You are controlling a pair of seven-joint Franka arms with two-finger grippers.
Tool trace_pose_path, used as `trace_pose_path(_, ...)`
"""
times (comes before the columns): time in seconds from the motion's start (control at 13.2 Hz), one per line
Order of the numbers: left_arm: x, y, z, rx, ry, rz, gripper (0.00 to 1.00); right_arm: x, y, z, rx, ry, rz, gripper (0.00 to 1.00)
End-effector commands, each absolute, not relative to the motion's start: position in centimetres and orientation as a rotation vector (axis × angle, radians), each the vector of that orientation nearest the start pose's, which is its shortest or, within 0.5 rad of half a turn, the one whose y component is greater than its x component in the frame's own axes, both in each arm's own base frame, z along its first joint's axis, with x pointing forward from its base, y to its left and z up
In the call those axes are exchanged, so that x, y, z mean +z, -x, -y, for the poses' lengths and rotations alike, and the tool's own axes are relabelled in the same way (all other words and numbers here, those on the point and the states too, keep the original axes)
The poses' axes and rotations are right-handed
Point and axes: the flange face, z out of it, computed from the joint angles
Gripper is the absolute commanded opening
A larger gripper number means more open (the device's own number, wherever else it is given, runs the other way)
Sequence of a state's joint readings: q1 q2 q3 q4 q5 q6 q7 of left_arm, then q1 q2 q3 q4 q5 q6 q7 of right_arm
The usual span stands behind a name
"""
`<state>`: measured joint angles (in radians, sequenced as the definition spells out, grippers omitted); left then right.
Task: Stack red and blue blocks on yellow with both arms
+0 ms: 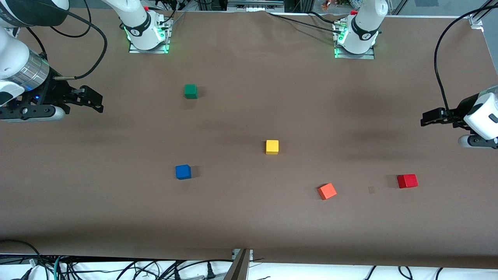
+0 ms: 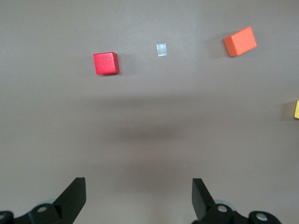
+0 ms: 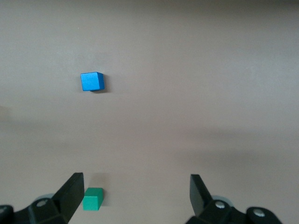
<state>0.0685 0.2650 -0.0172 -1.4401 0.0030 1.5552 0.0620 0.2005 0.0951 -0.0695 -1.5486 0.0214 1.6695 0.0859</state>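
Observation:
The yellow cube (image 1: 272, 147) sits mid-table; its edge shows in the left wrist view (image 2: 296, 109). The blue cube (image 1: 183, 171) lies nearer the front camera, toward the right arm's end, and shows in the right wrist view (image 3: 91, 81). The deep red cube (image 1: 407, 181) lies toward the left arm's end and shows in the left wrist view (image 2: 106, 63). My left gripper (image 1: 425, 118) hangs open and empty in the air at its end of the table, its jaws wide apart (image 2: 138, 198). My right gripper (image 1: 97, 102) hangs open and empty at its end (image 3: 136, 196).
An orange-red cube (image 1: 327, 191) lies between the yellow and red cubes, nearer the front camera, also in the left wrist view (image 2: 239, 41). A green cube (image 1: 190, 91) sits nearer the arm bases, also in the right wrist view (image 3: 93, 199). A small pale patch (image 2: 161, 49) marks the cloth.

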Motion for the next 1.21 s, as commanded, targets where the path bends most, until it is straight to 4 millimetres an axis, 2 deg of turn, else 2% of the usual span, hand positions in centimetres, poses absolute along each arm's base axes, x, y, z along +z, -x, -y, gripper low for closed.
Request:
trace_pose_path(0.0, 48.5, -65.8, -4.2, 0.194, 3.130, -0.044, 1.00, 60.1, -58.9, -8.4, -0.063, 3.116, 0.058, 1.00)
trace_pose_path(0.08, 46.5, -67.0, -4.5, 0.163, 3.127, -0.041, 1.00, 59.7, -59.1, -8.7, -0.054, 3.107, 0.068, 1.00)
trace_pose_path(0.15, 44.3, -67.9, -5.4, 0.146, 3.126, -0.022, 1.00, 57.9, -59.8, -9.4, -0.013, 3.101, 0.080, 1.00)
trace_pose_path(0.23, 41.8, -68.9, -7.0, 0.113, 3.125, 0.009, 1.00, 55.3, -61.3, -10.1, -0.006, 3.106, 0.095, 1.00)
trace_pose_path(0.3, 38.9, -69.6, -9.1, 0.089, 3.126, 0.050, 1.00, 51.6, -63.2, -11.3, 0.011, 3.116, 0.125, 1.00)
trace_pose_path(0.38, 35.7, -70.3, -10.6, 0.077, 3.129, 0.054, 1.00, 50.2, -63.7, -12.0, 0.031, 3.126, 0.133, 1.00)
trace_pose_path(0.46, 33.4, -70.8, -11.7, 0.049, 3.128, 0.046, 1.00, 49.6, -63.8, -12.0, 0.045, 3.128, 0.133, 1.00)
trace_pose_path(0.53, 31.4, -71.1, -12.3, 0.030, 3.129, 0.051, 1.00, 48.1, -64.2, -12.2, 0.076, 3.131, 0.135, 1.00)
trace_pose_path(0.68, 28.6, -71.2, -13.6, 0.020, 3.129, 0.076, 1.00, 43.9, -65.4, -12.6, 0.144, 3.127, 0.134, 1.00)
trace_pose_path(0.76, 27.5, -71.3, -14.2, 0.003, 3.128, 0.088, 1.00, 42.7, -65.9, -12.8, 0.132, 3.125, 0.134, 1.00)
trace_pose_path(0.99, 22.7, -70.9, -14.5, -0.001, 3.144, 0.118, 1.00, 41.1, -66.1, -14.4, 0.135, 3.134, 0.177, 1.00)
trace_pose_path(1.14, 21.6, -70.4, -13.9, 0.017, 3.177, 0.153, 1.00, 39.5, -66.4, -15.0, 0.135, 3.135, 0.186, 1.00)
